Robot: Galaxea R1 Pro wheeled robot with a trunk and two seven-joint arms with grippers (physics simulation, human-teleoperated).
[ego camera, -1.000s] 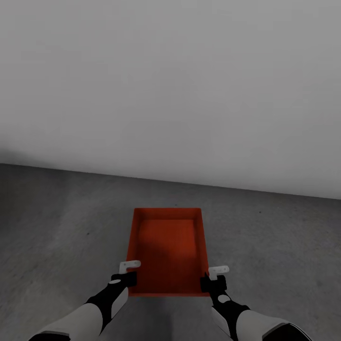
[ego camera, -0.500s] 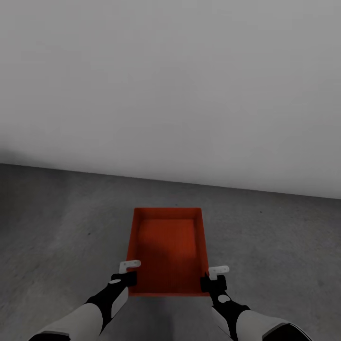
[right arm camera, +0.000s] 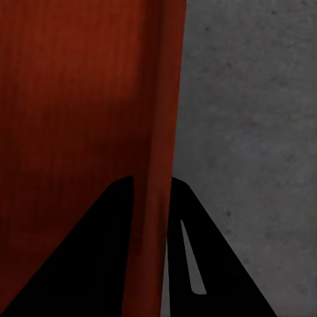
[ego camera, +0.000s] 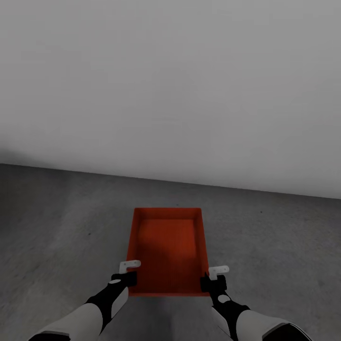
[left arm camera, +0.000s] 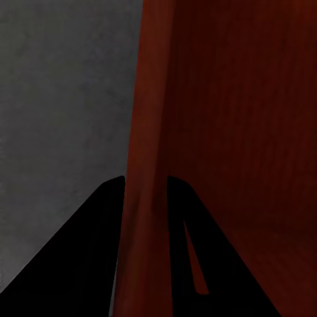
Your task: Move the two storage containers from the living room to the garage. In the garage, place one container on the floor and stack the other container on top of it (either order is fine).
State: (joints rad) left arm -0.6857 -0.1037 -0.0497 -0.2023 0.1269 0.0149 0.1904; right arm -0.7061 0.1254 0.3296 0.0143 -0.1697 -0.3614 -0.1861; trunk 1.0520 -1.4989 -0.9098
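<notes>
Gripping the left long wall of the orange-red bin [ego camera: 166, 251] near its close corner, the left hand [ego camera: 128, 272], black with a pale finger tip above the rim. Seen from the left wrist, fingers [left arm camera: 79, 257] astride that wall, one dark finger outside over the floor [left arm camera: 59, 99], the other inside over the bin [left arm camera: 231, 119] bottom, both pressed against the wall, so clamped on it. Centered low in the head view, the bin itself, open-topped, rectangular, long axis pointing away toward the plain pale wall [ego camera: 170, 85], its inside bare. Around it, dark grey mottled concrete floor [ego camera: 61, 218]; whether resting on that floor or held just above it, impossible to tell. Clamped on the right long wall near the close corner, the right hand [ego camera: 215, 277], mirroring the left. From the right wrist, fingers [right arm camera: 205, 264] straddling the thin red wall of the bin [right arm camera: 72, 119] in the same way, grey floor [right arm camera: 257, 112] on the outer side.
</notes>
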